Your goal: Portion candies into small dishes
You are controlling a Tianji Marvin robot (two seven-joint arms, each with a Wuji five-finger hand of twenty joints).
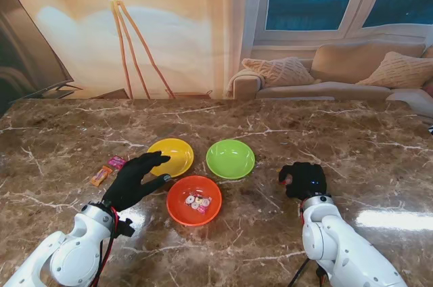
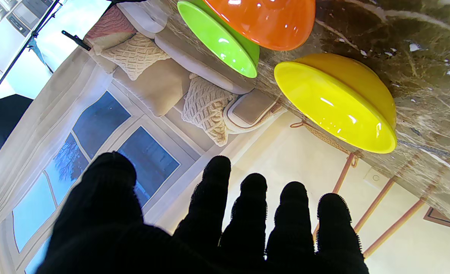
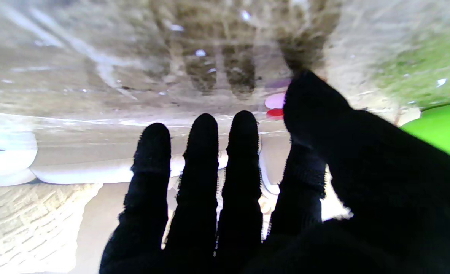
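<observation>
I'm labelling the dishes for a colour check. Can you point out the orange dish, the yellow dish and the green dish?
orange dish (image 1: 177, 210): stand view, on the bare inner wall on its left side.
yellow dish (image 1: 174, 153): stand view, on the bare middle.
green dish (image 1: 230, 158): stand view, on the bare middle.

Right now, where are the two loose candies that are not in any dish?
In the stand view, the two loose candies lie on the table's left side, left of the yellow dish and just beyond the left hand.
</observation>
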